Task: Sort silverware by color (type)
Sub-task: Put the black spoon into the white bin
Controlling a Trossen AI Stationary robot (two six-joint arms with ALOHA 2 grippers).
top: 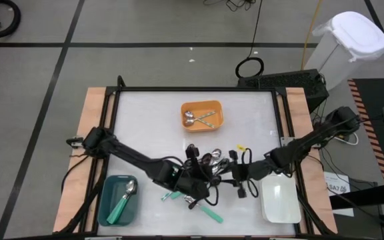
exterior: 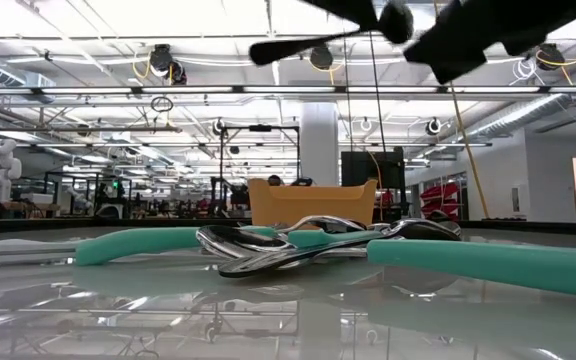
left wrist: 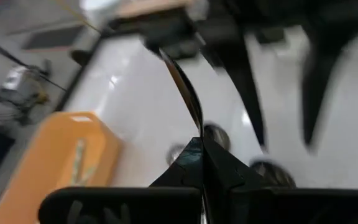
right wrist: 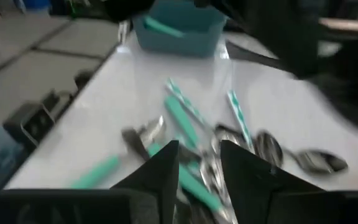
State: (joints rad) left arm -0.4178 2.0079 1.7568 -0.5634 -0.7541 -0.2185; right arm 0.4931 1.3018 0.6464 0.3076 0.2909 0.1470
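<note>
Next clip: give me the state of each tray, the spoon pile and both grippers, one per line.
Left gripper: shut on a black spoon, lifted.
Right gripper: open, empty, over the pile.
Spoon pile: loose on the table.
Orange tray: holds silver spoons.
Teal tray: holds one teal-handled spoon.
White tray: empty.

Two dark robot arms reach inward from opposite sides, meeting near the front middle. The left gripper (top: 195, 179) has its fingers (left wrist: 199, 163) pressed fully together, pinching something thin and dark. The right gripper (top: 240, 175) hovers just beside it, its fingers (right wrist: 166, 163) parted with a narrow gap, holding nothing.
</note>
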